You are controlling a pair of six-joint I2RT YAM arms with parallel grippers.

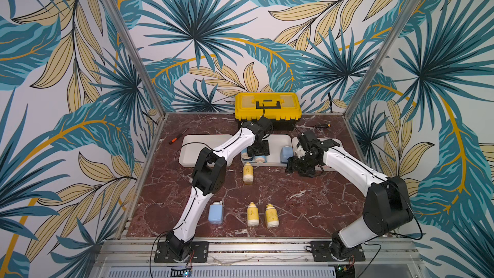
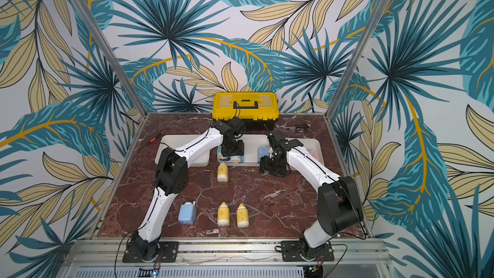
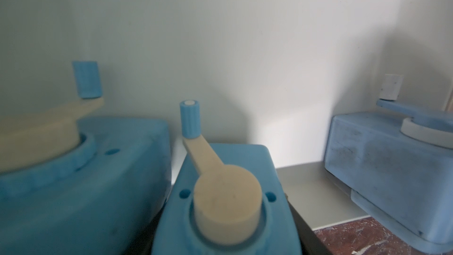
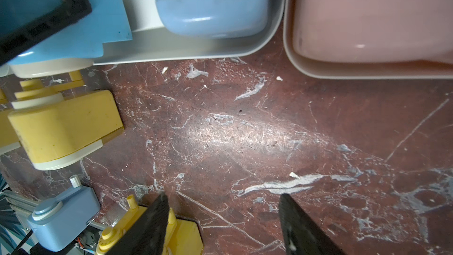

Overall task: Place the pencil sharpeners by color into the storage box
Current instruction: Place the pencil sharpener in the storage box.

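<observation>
Occupying the left end of the middle tray [image 1: 274, 151], the gripped blue sharpener [image 1: 259, 159] [image 3: 220, 204] has its whitish end at that tray's near rim. The left gripper [image 1: 258, 148] stands directly over it. Its fingers are set wide against both sides of the body, holding it. Whether the piece bears on the tray floor cannot be told.

A second blue sharpener [image 1: 244, 156] lies just beside it, toward the left tray [image 1: 197, 151]. A third blue sharpener [image 1: 286, 153] sits at the middle tray's right end, well apart from the pair. One pink sharpener [image 2: 314, 153] shows in the right tray [image 4: 367, 74] (the right arm hides most of that tray in both top views, so no count is given).

On the open surface [image 1: 307, 204], one yellow sharpener [image 1: 248, 173] lies just in front of the middle tray. Near the front edge, a fourth blue sharpener [image 1: 216, 213] and two further yellow sharpeners [image 1: 252, 213] [image 1: 271, 215] lie in a row.

The right gripper [image 1: 294, 168] hovers above bare surface just in front of the gap between the middle and right trays. Its fingers [image 4: 157, 217] are wide apart with nothing between them.

Behind the trays stands a closed yellow-and-black toolbox [image 1: 268, 108]. One screwdriver [image 1: 177, 136] lies to its left and another screwdriver [image 1: 320, 125] to its right.
</observation>
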